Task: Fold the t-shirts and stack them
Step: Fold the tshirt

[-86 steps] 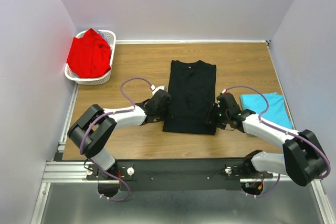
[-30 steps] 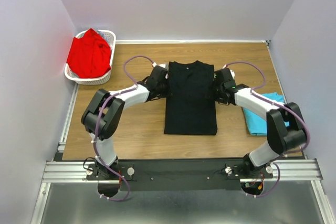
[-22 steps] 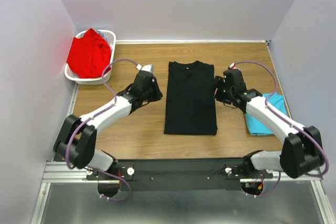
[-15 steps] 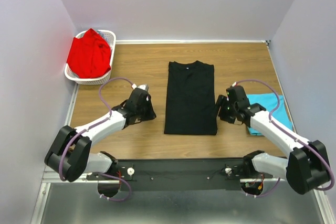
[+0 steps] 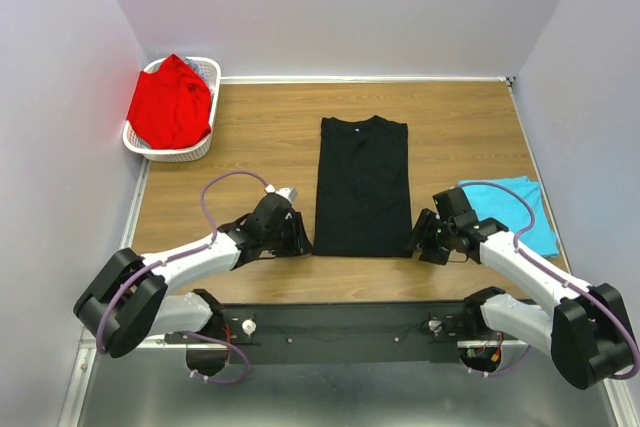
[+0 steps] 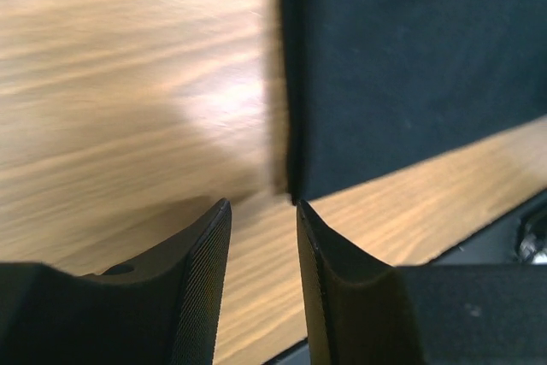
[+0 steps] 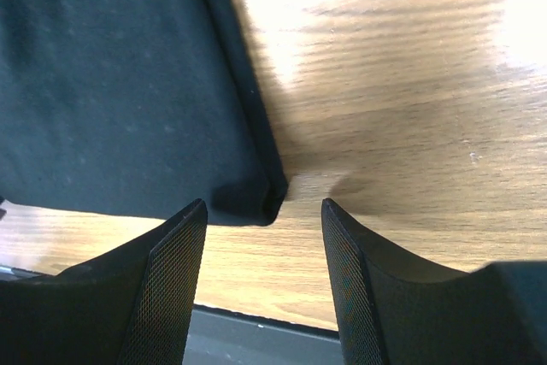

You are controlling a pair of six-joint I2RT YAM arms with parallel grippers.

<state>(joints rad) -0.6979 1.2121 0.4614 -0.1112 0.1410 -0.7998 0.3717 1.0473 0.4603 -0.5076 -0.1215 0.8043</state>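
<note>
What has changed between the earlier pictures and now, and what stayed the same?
Both arms travelled from the lower sides of the black t-shirt to higher up, then back down to its near corners. The left gripper and right gripper are now at those corners, fingers open, holding nothing. The black t-shirt, the red t-shirt in the basket and the turquoise t-shirt stayed in place.

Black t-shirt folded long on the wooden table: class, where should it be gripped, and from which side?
Probably the near hem corners of the black cloth t-shirt, from the near edge, low: it lies flat, and those layered corners face the open left end effector and right end effector.
</note>
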